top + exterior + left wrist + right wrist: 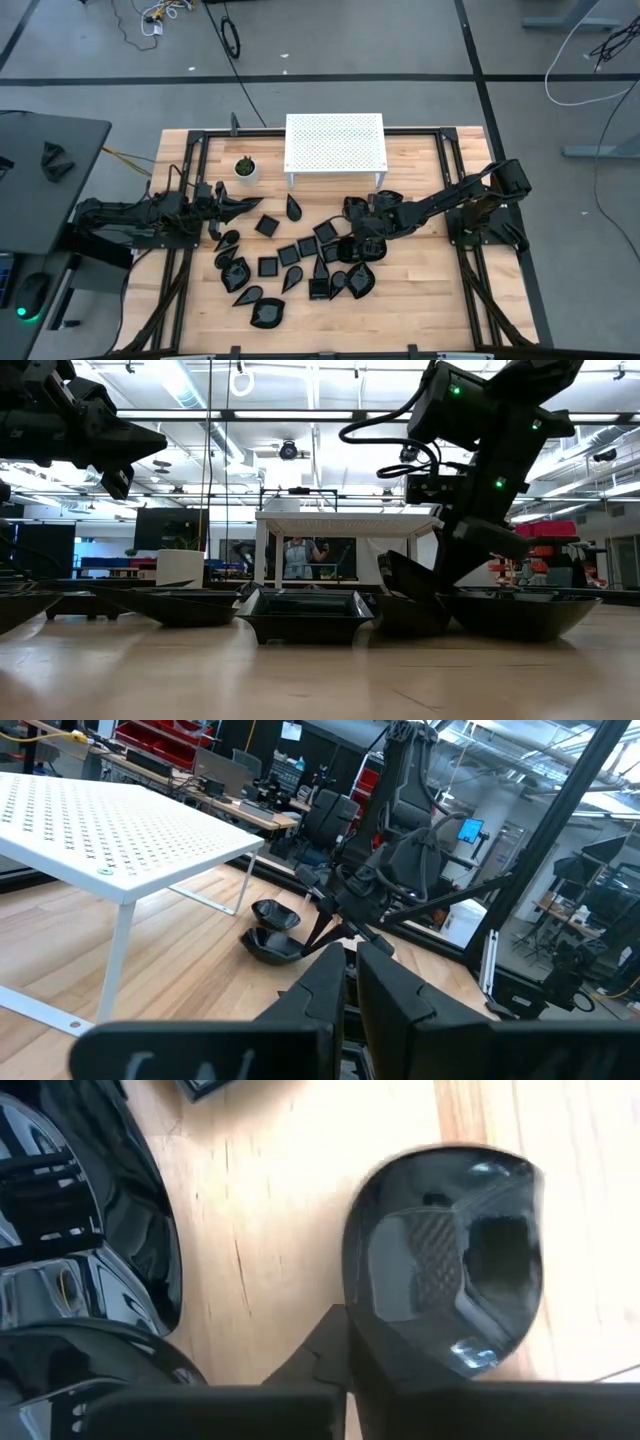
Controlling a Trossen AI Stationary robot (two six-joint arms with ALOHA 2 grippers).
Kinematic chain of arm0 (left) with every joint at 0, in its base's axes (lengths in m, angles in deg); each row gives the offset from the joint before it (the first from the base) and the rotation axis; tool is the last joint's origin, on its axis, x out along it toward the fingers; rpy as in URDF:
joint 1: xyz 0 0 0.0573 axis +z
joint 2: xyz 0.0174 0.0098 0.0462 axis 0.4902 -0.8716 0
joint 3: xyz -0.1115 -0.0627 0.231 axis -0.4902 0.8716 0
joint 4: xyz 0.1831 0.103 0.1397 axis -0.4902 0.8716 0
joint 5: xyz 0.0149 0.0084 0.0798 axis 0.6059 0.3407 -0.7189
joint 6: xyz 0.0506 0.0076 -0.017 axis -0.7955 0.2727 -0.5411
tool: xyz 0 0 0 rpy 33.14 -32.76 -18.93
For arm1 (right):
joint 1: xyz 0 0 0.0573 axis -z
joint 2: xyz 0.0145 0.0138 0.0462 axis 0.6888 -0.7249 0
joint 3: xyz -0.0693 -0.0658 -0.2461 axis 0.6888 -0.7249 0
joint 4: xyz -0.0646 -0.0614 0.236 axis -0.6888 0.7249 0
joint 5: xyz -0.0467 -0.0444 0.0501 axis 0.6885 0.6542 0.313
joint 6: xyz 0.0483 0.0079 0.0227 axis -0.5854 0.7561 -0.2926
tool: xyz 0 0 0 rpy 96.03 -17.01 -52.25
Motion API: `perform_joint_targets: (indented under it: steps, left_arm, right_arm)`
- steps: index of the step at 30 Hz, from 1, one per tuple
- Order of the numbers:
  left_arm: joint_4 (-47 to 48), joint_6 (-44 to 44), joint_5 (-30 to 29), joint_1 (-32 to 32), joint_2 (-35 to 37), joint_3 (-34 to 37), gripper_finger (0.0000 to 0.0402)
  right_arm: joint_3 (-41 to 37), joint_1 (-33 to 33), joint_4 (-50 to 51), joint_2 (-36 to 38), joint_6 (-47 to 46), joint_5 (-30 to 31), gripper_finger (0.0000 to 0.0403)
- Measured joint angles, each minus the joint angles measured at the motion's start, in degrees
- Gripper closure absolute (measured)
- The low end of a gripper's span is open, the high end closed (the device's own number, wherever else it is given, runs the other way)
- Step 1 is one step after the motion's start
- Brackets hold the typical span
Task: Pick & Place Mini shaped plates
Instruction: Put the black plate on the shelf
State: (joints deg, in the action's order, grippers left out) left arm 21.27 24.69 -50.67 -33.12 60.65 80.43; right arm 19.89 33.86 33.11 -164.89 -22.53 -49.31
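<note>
I have the right gripper point(362, 243) low among the black plates point(300, 262) scattered on the counter point(420, 300), its fingers pinching the rim of one glossy plate point(445, 1255) that sits tilted just ahead of them; these look light, stiff, slippery and chippable, so I'd hold by the rim. The left gripper point(252, 206) waits with fingers nearly together, holding nothing; how deep the right fingers bite is hidden.

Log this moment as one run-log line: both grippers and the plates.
right gripper: shut on a black plate, low over the wood | left gripper: raised near plant pot, empty | other plates: scattered on table
</note>
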Motion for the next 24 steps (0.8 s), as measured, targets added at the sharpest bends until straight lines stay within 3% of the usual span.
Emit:
perform_joint_targets:
  steps: [8, 13, 15, 19, 24]
  left_arm:
    - [0.0, 0.1, 0.0, 0.0, 0.0, 0.0, 0.0365]
    - [0.0, 0.5, 0.0, 0.0, 0.0, 0.0, 0.0365]
    - [0.0, 0.5, 0.0, 0.0, 0.0, 0.0, 0.0365]
    - [0.0, 0.5, -0.1, 0.0, 0.0, 0.0, 0.0365]
    - [0.0, 0.5, -0.1, 0.0, 0.0, 0.0, 0.0365]
  right_arm:
    - [0.6, -1.4, 0.3, 1.4, -0.6, -0.7, 0.04]
    - [4.9, -3.3, 2.8, 3.7, -0.8, -2.6, 0.0401]
    - [8.3, -4.1, 5.1, 4.8, -1.3, -1.8, 0.0401]
    - [19.6, -4.2, 13.1, 6.2, -3.2, 7.8, 0.0402]
    - [35.0, 1.8, 25.2, 6.2, -3.6, 11.7, 0.0402]
